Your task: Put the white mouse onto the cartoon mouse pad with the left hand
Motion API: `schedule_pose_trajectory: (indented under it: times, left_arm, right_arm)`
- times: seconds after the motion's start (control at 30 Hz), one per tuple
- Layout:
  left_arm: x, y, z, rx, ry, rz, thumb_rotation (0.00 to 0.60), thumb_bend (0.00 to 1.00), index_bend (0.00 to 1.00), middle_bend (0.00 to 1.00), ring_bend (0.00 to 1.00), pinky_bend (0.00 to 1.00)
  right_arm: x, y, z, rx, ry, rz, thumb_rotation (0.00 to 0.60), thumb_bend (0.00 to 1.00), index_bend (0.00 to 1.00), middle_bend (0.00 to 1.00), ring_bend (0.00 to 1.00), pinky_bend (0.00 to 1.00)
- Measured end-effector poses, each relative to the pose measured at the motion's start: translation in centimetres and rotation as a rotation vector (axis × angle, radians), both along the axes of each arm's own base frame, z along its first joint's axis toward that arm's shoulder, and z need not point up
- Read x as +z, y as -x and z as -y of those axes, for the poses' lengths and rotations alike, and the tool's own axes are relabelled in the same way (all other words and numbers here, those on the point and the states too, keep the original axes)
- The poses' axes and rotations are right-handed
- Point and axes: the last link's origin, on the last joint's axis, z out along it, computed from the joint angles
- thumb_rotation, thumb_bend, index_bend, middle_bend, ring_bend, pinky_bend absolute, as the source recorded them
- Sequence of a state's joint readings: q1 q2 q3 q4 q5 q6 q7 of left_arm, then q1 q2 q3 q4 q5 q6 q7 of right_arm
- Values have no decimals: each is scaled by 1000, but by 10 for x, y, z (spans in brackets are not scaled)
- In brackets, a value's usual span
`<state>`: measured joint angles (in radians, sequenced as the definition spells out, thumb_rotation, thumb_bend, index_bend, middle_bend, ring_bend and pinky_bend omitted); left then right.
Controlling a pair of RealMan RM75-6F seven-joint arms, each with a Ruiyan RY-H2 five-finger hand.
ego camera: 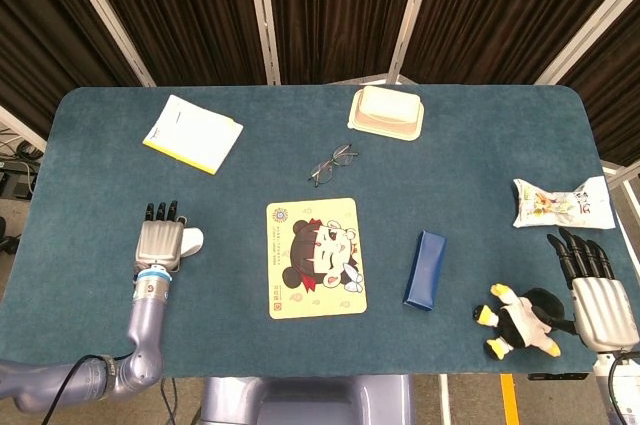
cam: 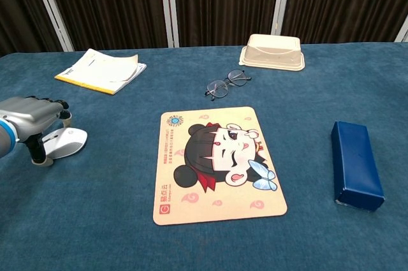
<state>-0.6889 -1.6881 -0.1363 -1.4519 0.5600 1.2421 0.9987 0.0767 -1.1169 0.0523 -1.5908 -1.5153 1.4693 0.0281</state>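
1. At the far left we see the left hand (cam: 33, 117) arched over the white mouse (cam: 64, 141), thumb down on the near side and index finger down on the far side, the other fingers stretched out ahead; we cannot tell whether it grips the mouse or only covers it.
2. The mouse sits on the blue table (ego camera: 470, 135), well left of the cartoon mouse pad (ego camera: 315, 256).
3. Behind lie a yellow-edged notebook (ego camera: 193, 132), glasses (ego camera: 332, 165) and a beige box (ego camera: 386, 112).
4. Right of the pad lies a blue case (ego camera: 425, 270).
5. At the far right, the right hand (ego camera: 598, 291) hovers flat, fingers extended, holding nothing, beside a plush penguin (ego camera: 522, 322) and a snack packet (ego camera: 562, 202).
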Motion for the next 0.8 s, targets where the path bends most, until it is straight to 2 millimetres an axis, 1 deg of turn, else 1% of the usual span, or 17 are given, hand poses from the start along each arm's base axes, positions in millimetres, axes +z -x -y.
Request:
schedule_pose_trajectory:
  times: [0.1,0.2,0.4,0.8]
  left_arm:
    - [-2,0,0,0,2,-2,600,425,384,0,0,0]
    - [-4,-2,1,-4,3,10,600,454,415,0,0,0]
    - [-4,-10,1,-53,4,33,600,457,446,0,0,0]
    - [8,-33,-4,-196,16,16,600,456,454,0,0,0]
  right_arm:
    - [0,0,0,0,0,0,600,62,0,0,0,0]
    - [0,0,0,0,0,0,600,63,0,0,0,0]
    - [0,0,0,0,1,-1,600,63,0,0,0,0]
    - [0,0,0,-1,1,-1,600,62,0,0,0,0]
